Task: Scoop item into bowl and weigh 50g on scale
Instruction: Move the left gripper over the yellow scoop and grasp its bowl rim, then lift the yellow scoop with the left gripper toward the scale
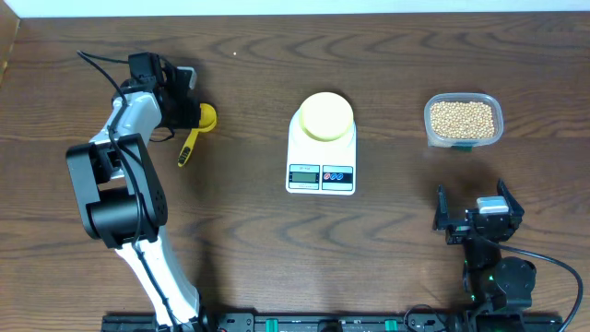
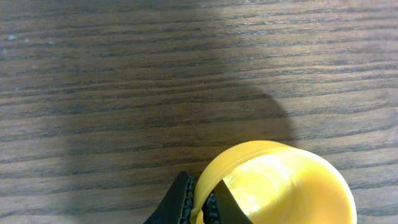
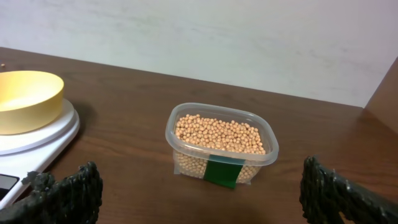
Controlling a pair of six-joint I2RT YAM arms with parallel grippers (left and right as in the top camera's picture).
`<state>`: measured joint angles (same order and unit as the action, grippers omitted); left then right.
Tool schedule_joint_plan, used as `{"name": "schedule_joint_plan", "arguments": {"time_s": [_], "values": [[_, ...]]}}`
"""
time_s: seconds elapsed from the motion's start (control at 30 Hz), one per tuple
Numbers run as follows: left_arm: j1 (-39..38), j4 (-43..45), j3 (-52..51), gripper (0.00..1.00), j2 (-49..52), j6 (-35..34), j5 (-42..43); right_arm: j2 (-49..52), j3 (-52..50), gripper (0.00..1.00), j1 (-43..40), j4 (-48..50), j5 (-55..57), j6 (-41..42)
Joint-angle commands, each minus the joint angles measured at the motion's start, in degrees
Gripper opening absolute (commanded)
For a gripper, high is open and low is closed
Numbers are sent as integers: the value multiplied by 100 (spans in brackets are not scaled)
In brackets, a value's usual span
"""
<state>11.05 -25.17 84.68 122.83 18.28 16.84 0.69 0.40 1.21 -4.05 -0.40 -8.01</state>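
My left jaws pinch the bright yellow plastic scoop [image 2: 280, 186]; right jaws spread. Tan dried beans [image 3: 221, 134] lie in the clear plastic tub [image 3: 173, 140]; pale yellow bowl [image 1: 326, 115] on white digital scale [image 1: 321, 175]: empty.

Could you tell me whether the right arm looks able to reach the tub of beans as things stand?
Probably yes: the right gripper faces the tub with jaws open, and only bare table lies between them.
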Motion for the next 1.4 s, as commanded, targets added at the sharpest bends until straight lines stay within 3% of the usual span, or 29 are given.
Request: {"name": "schedule_joint_plan", "arguments": {"time_s": [0.0,0.2,0.33,0.47,0.63,0.73,0.97,1.03,1.23,1.37], "values": [[9,42,63,7,-568,-649,50,-39,-9,99,33,-26,7,24],[-17,9,63,7,-1838,-2229,52,-39,-9,99,33,-26,7,24],[-70,-173,63,8,-2367,-2702,52,-39,-9,99,33,-26,7,24],[-138,-262,63,7,-2592,-3117,52,-39,-9,99,33,-26,7,24],[-208,-553,63,7,-2627,-4767,52,-39,-9,99,33,-26,7,24],[-319,-750,61,8,-2625,-5333,63,-39,-9,99,33,-26,7,24],[-693,-730,61,8,-2629,-5357,205,-39,-9,99,33,-26,7,24],[-817,-691,61,8,-2629,-5768,229,-39,-9,99,33,-26,7,24],[-953,-702,61,8,-2629,-5840,433,-42,-9,99,33,-26,7,24],[-953,-691,61,7,-2629,-6522,767,-39,-9,99,33,-26,7,24]]}}
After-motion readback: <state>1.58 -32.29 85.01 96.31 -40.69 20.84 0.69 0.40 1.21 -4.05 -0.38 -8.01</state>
